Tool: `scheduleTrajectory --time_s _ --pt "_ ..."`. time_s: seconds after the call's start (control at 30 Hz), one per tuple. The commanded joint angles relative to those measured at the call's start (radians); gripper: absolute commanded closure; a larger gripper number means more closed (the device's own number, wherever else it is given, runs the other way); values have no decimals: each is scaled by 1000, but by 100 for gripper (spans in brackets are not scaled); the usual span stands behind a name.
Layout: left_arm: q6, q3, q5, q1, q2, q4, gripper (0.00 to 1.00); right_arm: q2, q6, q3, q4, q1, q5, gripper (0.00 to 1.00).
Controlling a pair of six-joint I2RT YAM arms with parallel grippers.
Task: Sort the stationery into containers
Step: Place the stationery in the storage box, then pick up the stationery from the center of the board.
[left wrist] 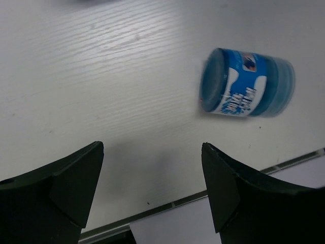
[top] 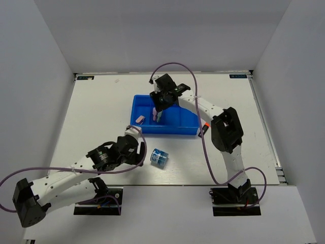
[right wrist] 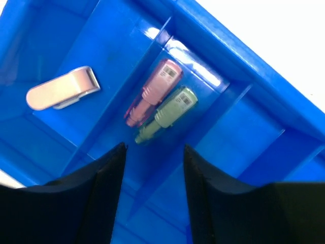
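Observation:
The blue tray (top: 167, 132) lies at mid-table. My right gripper (top: 158, 108) hangs over its left half, open and empty. In the right wrist view a pastel pink piece (right wrist: 152, 91) and a mint piece (right wrist: 168, 113) lie side by side in a narrow compartment just beyond the open right gripper (right wrist: 154, 147). A pink stapler (right wrist: 63, 89) lies in the compartment to their left. The blue-clear jar lies on its side on the table in front of the tray. My left gripper (top: 138, 154) stands open just left of it, apart from the jar.
A small orange-tipped item (top: 206, 126) shows beside the tray's right end, partly hidden by the right arm. The table's near edge (left wrist: 203, 195) runs just under the left gripper (left wrist: 152, 147). White walls enclose the table on three sides.

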Motion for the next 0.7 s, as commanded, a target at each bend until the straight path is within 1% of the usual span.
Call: scheduleTrajectory --time_s 0.0,0.03,0.07,0.1,0.13,0.17,0.2,0.23,0.27,0.3,0.33,0.37,0.4,0.47,0.5,0.67 --pt "154 38 97 -68 58 110 12 -173 29 -49 11 -19 0 56" --pt "174 51 125 -91 101 145 12 -198 18 -94 16 -31 19 61" --pt "207 63 139 -114 142 156 9 -227 14 -154 27 -45 60 65" --pt "234 80 141 -121 184 181 7 -307 5 -188 49 -56 66 68" --pt "254 90 135 -141 207 207 5 -333 -3 -278 65 -88 74 68" --pt "261 107 126 -155 272 218 4 -358 -9 -308 73 -96 68 68" --pt "265 114 125 -166 291 239 1 -426 -18 -360 85 -108 68 65" --pt "269 130 125 -169 308 257 0 -453 -17 -415 82 -141 66 63" --pt "268 135 124 -181 355 282 0 -496 -26 -440 94 -151 50 63" --pt "266 138 127 -186 370 288 0 -531 -31 -463 100 -160 42 62" --pt "259 147 133 -191 411 328 0 -591 -34 -542 108 -195 21 59" --pt "258 147 133 -191 411 328 0 -591 -34 -543 112 -195 20 58" --pt "257 153 127 -192 422 330 0 -605 -34 -588 111 -218 4 58" --pt "242 181 80 -194 475 314 0 -643 -25 -612 111 -237 -19 57" --pt "228 192 72 -197 512 308 0 -666 -16 -641 109 -246 -56 57" --pt "182 190 73 -197 567 342 0 -715 0 -708 122 -277 -112 56"
